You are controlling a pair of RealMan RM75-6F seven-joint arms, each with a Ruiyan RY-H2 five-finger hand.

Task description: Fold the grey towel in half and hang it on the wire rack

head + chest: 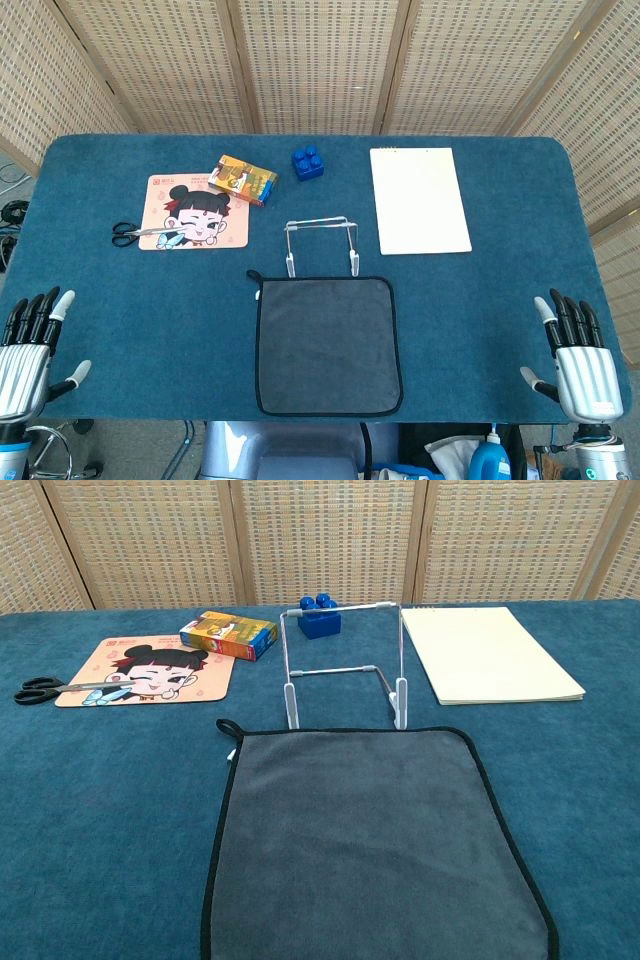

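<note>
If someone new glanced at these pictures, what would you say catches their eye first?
Probably the grey towel, spread flat at the near middle of the blue table, with the wire rack standing upright just behind it. Next, the cartoon-face mat at far left, scissors lying across its edge. Both hands, left hand and right hand, wait open at the near corners.

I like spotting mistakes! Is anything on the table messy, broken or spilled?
Nothing stands out. The grey towel lies flat and unfolded in front of the wire rack, which stands upright. The scissors lie partly on the cartoon mat, but nothing looks spilled or broken. Both hands wait open at the table's near corners.
</note>
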